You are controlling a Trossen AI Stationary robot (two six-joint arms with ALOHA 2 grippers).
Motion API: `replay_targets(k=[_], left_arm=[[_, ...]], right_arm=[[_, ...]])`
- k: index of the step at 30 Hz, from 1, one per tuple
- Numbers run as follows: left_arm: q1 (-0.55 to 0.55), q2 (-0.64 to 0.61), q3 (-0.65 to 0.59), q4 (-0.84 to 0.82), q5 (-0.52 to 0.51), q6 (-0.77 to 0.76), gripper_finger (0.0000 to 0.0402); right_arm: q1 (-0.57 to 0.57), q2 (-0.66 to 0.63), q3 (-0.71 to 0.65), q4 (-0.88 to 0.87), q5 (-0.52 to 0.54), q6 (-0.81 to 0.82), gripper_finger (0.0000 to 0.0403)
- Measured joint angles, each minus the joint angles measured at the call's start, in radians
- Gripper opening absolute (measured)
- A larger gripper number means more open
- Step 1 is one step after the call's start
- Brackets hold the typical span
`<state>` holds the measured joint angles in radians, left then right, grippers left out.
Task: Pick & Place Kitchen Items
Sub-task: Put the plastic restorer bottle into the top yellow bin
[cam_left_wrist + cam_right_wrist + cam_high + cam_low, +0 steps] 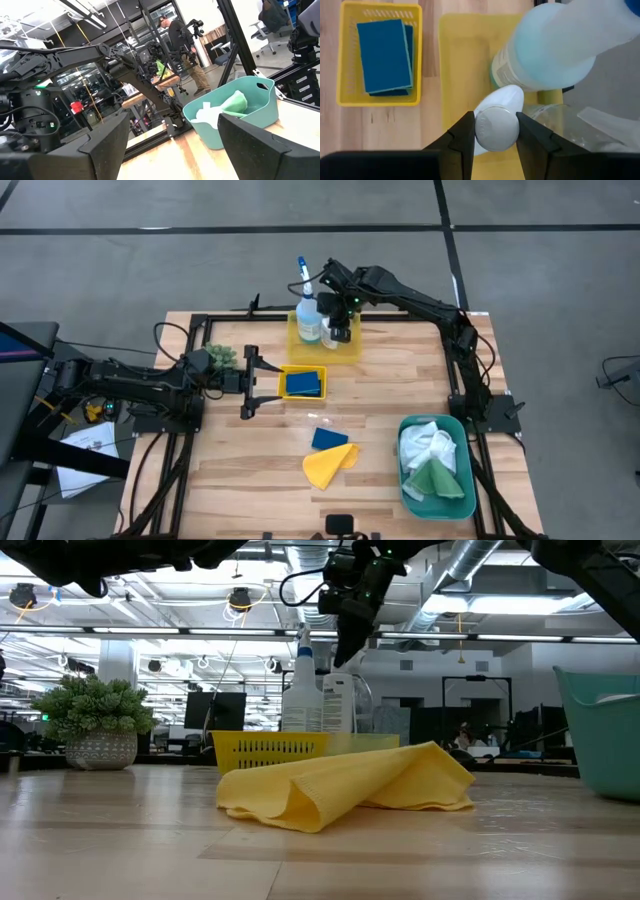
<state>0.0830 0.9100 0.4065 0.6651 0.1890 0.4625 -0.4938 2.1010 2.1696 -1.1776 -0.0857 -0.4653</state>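
Right wrist view shows the right gripper (494,131) pinching the small white bottle (496,125) at frame centre, above the yellow tray (465,65). Crowded beside the blue-white spray bottle (545,55), it could knock that over. Left gripper (247,383) waits, fingers wide.

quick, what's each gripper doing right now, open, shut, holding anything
Left gripper: open, holding nothing, beside the small yellow tray.
Right gripper: shut on the small white bottle, over the far yellow tray.
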Motion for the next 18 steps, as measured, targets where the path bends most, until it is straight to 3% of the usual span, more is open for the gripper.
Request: replay_targets(k=[18], left_arm=[[0.0,0.0,0.0,-0.003,0.0,0.0,0.0298]], right_arm=[[-0.045,0.015,-0.002,-0.027,-0.025,-0.146,0.0107]])
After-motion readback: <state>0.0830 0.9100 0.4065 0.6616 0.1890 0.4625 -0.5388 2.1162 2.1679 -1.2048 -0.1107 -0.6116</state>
